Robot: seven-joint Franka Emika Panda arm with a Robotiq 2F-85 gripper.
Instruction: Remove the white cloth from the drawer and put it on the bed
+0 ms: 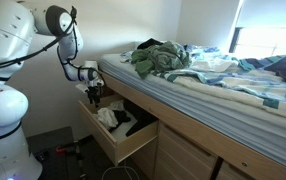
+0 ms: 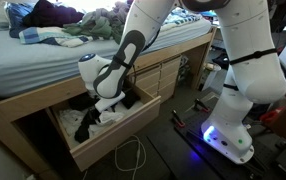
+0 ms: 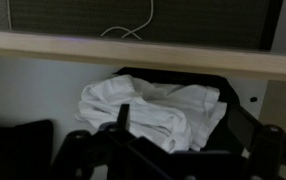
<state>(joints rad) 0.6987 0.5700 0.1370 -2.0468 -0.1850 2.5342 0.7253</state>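
The gripper point(image 1: 93, 96) hung over the one open drawer point(image 1: 118, 148). It was fully open, with nothing between its dark fingers in the wrist view. One white cloth point(image 3: 148, 108) lay just below its fingertips, inside the drawer, beside dark clothing point(image 2: 87, 126).
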